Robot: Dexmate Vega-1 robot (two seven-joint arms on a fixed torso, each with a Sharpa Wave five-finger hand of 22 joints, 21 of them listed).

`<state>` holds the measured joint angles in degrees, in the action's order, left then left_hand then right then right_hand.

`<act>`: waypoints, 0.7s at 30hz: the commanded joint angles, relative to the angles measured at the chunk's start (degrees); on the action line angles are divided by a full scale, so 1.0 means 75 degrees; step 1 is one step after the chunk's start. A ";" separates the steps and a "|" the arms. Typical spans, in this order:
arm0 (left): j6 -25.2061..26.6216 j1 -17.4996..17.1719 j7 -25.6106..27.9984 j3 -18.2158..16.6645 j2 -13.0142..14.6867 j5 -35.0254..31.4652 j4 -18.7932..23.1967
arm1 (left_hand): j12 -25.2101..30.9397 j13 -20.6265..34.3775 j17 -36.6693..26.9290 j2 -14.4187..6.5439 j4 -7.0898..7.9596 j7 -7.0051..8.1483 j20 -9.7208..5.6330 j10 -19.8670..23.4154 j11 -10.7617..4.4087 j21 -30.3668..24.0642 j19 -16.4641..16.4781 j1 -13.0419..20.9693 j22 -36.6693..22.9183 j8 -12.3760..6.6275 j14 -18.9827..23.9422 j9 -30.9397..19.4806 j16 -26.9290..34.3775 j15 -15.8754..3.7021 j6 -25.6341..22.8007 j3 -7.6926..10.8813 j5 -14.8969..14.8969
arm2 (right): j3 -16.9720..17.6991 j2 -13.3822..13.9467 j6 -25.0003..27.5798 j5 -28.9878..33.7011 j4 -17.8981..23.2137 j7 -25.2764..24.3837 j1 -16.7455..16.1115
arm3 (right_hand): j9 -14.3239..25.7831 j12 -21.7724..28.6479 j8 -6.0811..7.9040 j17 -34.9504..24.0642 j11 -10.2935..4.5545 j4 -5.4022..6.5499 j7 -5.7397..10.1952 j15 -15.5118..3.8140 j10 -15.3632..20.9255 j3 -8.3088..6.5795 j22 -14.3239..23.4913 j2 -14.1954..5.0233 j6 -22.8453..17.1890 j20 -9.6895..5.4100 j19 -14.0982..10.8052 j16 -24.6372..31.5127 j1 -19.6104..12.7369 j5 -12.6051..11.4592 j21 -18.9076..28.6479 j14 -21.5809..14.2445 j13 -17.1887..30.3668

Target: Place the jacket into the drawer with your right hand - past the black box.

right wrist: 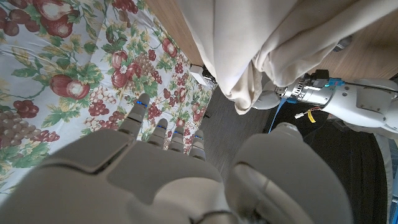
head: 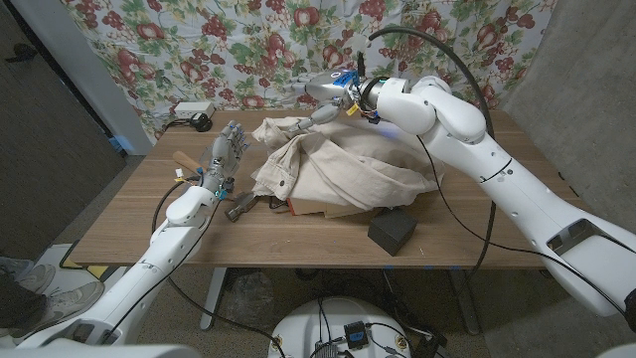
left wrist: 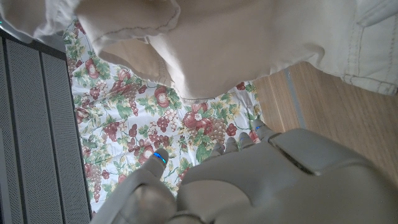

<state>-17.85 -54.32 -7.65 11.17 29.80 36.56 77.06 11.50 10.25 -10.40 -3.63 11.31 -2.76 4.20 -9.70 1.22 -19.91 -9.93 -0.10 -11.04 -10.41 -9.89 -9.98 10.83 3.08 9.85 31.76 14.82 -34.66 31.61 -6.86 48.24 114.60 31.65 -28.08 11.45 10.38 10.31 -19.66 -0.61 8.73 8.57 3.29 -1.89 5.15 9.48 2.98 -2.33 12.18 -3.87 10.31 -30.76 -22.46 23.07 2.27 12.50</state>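
The beige jacket lies crumpled across the middle of the wooden table. My right hand hovers over its far edge with fingers spread. The thumb comes close to a raised fold of cloth, and nothing shows gripped. In the right wrist view the jacket hangs just beyond my right hand. My left hand stands upright and open at the jacket's left side. In the left wrist view the jacket lies just past my left hand. The black box sits at the near edge, right of centre.
A hammer-like tool lies by my left wrist, and a wooden handle lies further left. A red item peeks out under the jacket's near edge. A white adapter sits at the back left. A floral curtain hangs behind.
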 commanded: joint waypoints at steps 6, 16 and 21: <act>0.0092 -0.0236 -0.0006 -0.0088 0.0186 0.0032 0.0368 | -0.0002 0.0040 -0.0025 -0.0960 0.0003 0.0047 0.0064 -0.1026 0.0035 0.0026 -0.0095 0.0007 -0.0042 -0.0022 -0.0979 -0.0031 0.0008 0.0021 0.0959 0.0022 -0.0012 | 0.0306 0.0090 0.0334 -0.0178 0.0236 -0.0171 -0.0199 | 0.0017 0.0065 0.0059 0.0012 0.0006 0.0027 0.0024 0.0033 -0.0065 0.0077 0.0025 -0.0044 0.0052 0.0022 0.0071 0.0066 0.0139 0.0020 -0.0090 0.0040 -0.0001; 0.0177 -0.0506 0.0037 -0.0205 0.0356 0.0060 0.0800 | -0.0004 0.0040 -0.0025 -0.0958 0.0003 0.0049 0.0070 -0.1031 0.0020 0.0032 -0.0099 0.0007 -0.0042 -0.0021 -0.0982 -0.0030 0.0007 0.0017 0.0959 0.0019 -0.0013 | 0.0538 0.0196 0.0658 -0.0197 0.0537 -0.0236 -0.0445 | 0.0016 0.0083 0.0079 0.0041 0.0015 0.0027 0.0017 0.0026 -0.0040 0.0105 0.0028 -0.0055 0.0031 0.0021 0.0087 0.0080 0.0177 0.0022 -0.0137 0.0048 -0.0016; 0.0208 -0.0649 0.0136 -0.0268 0.0416 0.0028 0.0988 | -0.0003 0.0040 -0.0025 -0.0958 0.0003 0.0050 0.0070 -0.1027 0.0018 0.0034 -0.0101 0.0006 -0.0042 -0.0022 -0.0982 -0.0030 0.0007 0.0017 0.0957 0.0018 -0.0013 | 0.0666 0.0241 0.0795 -0.0235 0.0667 -0.0287 -0.0546 | 0.0015 0.0086 0.0083 0.0056 0.0003 0.0029 0.0021 0.0035 -0.0042 0.0118 0.0029 -0.0065 0.0032 0.0020 0.0092 0.0087 0.0200 0.0022 -0.0160 0.0053 -0.0023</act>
<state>-16.88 -57.00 -7.49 10.12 31.75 36.82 81.32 11.50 10.25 -10.41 -3.63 11.31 -2.76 4.41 -9.70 1.22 -19.67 -9.72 -0.10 -11.04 -10.41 -9.90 -9.98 10.83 3.08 9.85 31.76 14.82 -31.63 32.68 -3.24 46.99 117.45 30.23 -30.44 11.46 10.78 10.62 -19.12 -0.61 8.80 8.57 3.30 -1.88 5.69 9.47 2.70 -2.33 12.16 -3.26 10.63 -29.71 -22.46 22.01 2.28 12.23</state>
